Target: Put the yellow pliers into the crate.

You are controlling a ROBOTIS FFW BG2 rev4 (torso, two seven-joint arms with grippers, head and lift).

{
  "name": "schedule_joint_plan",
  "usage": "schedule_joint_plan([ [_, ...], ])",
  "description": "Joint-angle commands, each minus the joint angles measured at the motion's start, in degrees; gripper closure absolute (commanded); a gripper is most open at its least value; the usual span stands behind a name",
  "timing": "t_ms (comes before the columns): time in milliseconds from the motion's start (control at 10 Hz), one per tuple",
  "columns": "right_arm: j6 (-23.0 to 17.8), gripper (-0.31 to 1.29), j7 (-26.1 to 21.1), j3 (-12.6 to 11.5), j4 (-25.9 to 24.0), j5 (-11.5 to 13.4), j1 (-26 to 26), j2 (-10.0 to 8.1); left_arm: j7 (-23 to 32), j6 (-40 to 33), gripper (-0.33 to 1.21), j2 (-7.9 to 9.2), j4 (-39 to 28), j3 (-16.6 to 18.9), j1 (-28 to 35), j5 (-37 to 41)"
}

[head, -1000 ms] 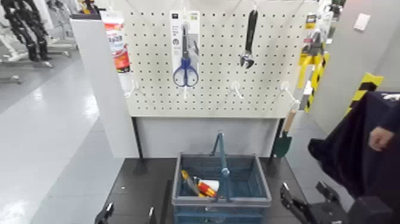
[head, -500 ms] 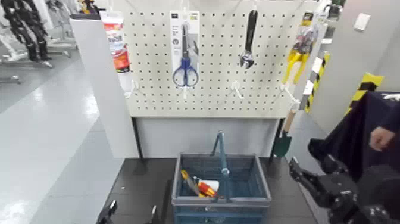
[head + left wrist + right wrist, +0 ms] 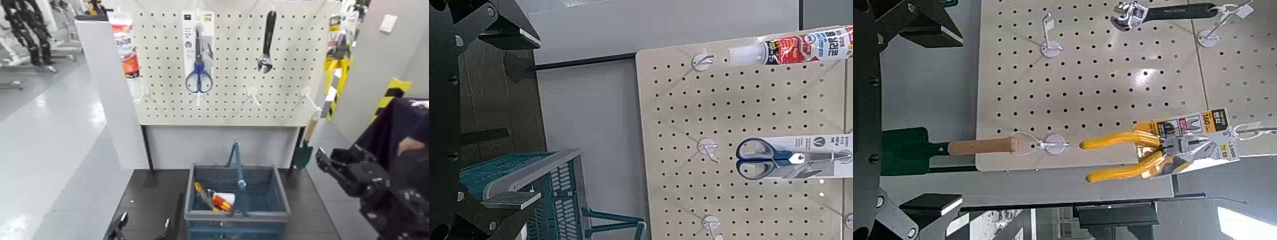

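Observation:
The yellow pliers (image 3: 1123, 157) hang on their printed card from a hook at the pegboard's right edge (image 3: 332, 64). In the right wrist view they are straight ahead of my right gripper (image 3: 948, 120), still some way off. My right gripper (image 3: 336, 154) is open and empty, raised at the right of the blue-grey crate (image 3: 237, 191). The crate stands on the dark floor plate below the pegboard, with small tools in it. My left gripper (image 3: 142, 227) is open and low at the bottom edge, next to the crate (image 3: 529, 190).
On the pegboard hang blue-handled scissors (image 3: 199, 57), a dark wrench (image 3: 267, 41) and a tube (image 3: 125, 45). A wooden-handled green trowel (image 3: 305, 143) hangs low on the right. A person's hand (image 3: 412, 145) and dark sleeve are at the far right.
My right gripper has risen from the bottom right to level with the crate's handle, nearer the pegboard. The left gripper has stayed low.

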Motion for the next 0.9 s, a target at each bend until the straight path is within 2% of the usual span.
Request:
schedule_joint_plan([
  [100,1.4,0.19,2.0,-0.6,2.2,-0.6,-4.6,-1.4,-0.2,0.2,0.22,0.01,0.0,0.0,-0.4,0.1],
  [300,1.9,0.18,3.3,-0.7,4.1,-0.7,-8.3,-2.98,-0.7,0.3,0.22,0.09,0.0,0.0,-1.0,0.1],
  [600,1.6,0.18,6.6,-0.9,8.9,-2.4,-14.2,-5.36,-1.3,0.7,0.22,0.18,0.0,-0.3,-1.5,0.3],
  [800,1.5,0.18,7.2,-1.0,10.8,-2.6,-16.8,-6.32,-1.5,1.0,0.22,0.27,0.0,-0.4,-1.7,0.4],
  [900,1.5,0.18,8.0,-0.9,12.3,-3.9,-18.5,-7.03,-1.7,1.1,0.22,0.27,0.0,-0.5,-1.8,0.5],
])
